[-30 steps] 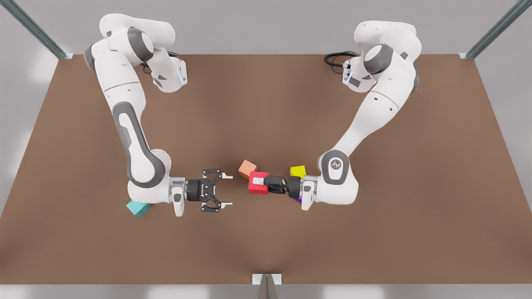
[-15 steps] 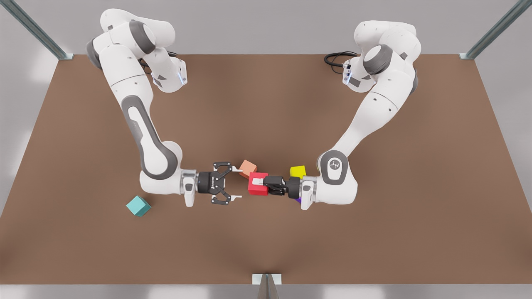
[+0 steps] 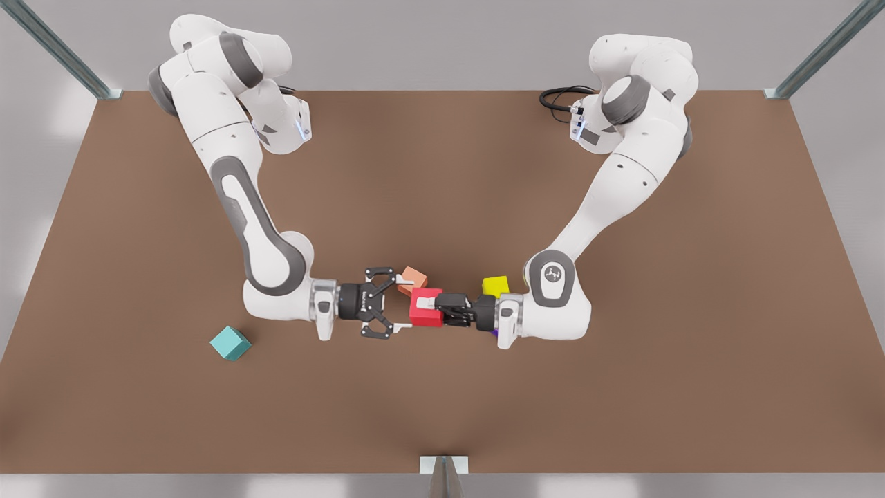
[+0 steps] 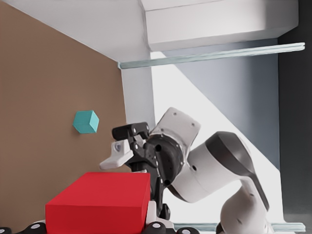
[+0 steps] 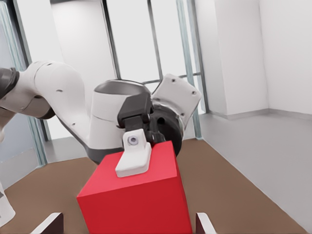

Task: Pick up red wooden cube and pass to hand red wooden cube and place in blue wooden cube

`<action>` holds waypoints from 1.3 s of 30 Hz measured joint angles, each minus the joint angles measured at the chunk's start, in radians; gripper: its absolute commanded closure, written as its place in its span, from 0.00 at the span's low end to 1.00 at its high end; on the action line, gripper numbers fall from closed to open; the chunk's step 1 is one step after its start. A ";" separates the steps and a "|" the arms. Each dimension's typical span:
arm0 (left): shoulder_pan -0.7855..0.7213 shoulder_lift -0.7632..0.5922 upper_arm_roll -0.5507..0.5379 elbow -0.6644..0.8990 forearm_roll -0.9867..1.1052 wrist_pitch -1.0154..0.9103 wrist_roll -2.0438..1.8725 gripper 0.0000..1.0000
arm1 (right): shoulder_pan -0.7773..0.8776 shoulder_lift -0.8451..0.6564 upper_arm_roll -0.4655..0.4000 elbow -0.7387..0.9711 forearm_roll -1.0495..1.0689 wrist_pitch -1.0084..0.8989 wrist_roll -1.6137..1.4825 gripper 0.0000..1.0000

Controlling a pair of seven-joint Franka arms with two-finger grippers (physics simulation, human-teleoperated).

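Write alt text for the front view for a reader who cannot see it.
Two white arms meet over a brown table for a handover: the left gripper, on the front view's right, is shut on the red wooden cube, while the right gripper, fingers open, straddles its other side. A blue wooden cube lies apart toward the front view's left; salmon and yellow cubes sit behind.

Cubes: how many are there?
5: red wooden cube in the left gripper, right gripper open at it; orange cube just behind; yellow cube and a sliver of purple cube by the left wrist; blue wooden cube alone. Others may be hidden.
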 measured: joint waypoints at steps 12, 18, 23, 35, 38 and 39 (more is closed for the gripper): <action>-0.017 0.008 0.000 0.016 0.000 0.014 0.006 0.38 | 0.038 0.018 0.000 0.031 0.024 0.032 -0.019 0.00; -0.019 0.009 0.000 0.020 0.000 0.020 0.007 0.38 | 0.049 0.020 0.000 0.041 0.032 0.048 -0.024 0.28; -0.019 0.009 0.000 0.020 -0.001 0.024 0.006 0.38 | 0.051 0.021 0.000 0.042 0.028 0.053 -0.023 0.53; -0.011 0.001 0.000 0.018 -0.012 0.022 0.010 0.00 | 0.049 0.021 -0.002 0.049 0.027 0.054 -0.019 0.51; 0.047 -0.007 -0.003 0.011 -0.006 0.000 0.005 0.00 | 0.042 0.021 -0.005 0.049 0.020 0.053 -0.019 0.51; 0.079 -0.013 -0.004 0.008 -0.002 -0.019 0.003 0.00 | 0.039 0.021 -0.006 0.049 0.017 0.052 -0.019 0.51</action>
